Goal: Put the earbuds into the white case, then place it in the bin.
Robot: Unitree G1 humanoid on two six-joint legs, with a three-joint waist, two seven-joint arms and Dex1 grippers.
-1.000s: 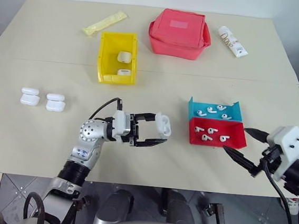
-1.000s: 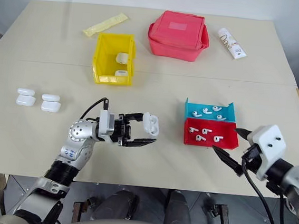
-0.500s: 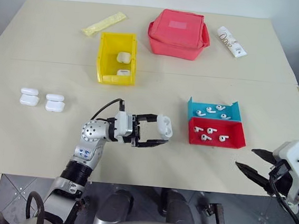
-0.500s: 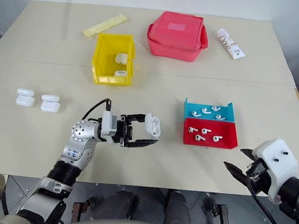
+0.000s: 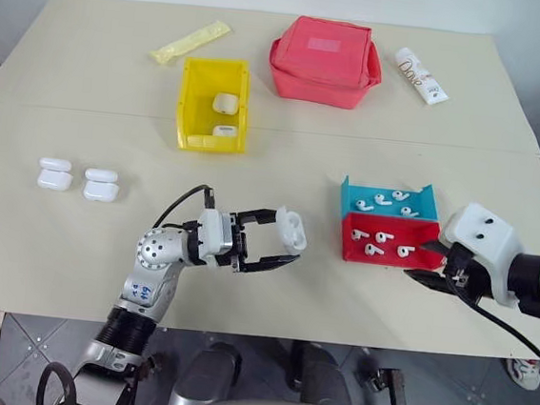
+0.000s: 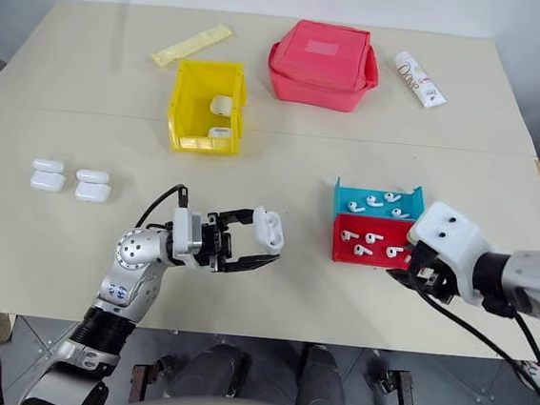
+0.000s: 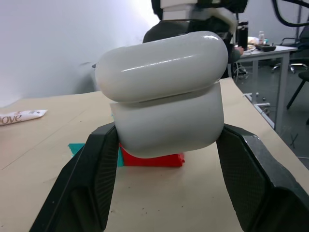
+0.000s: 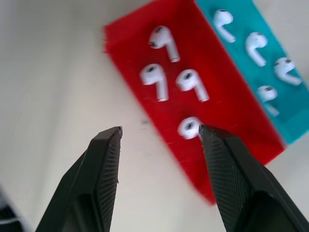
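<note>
The left gripper (image 5: 280, 245) grasps a small glossy white rounded earbud case (image 5: 292, 230) between its two black fingers, lid wide open, above the beige table (image 5: 91, 70). The right gripper (image 8: 159, 130) is released, fingers spread, poised over the edge of the low red tray (image 5: 418, 257) holding tiny white plastic earbuds (image 8: 193, 82). The bright yellow rectangular plastic bin (image 5: 191, 104) stands well apart, farther back, with two white cases inside.
</note>
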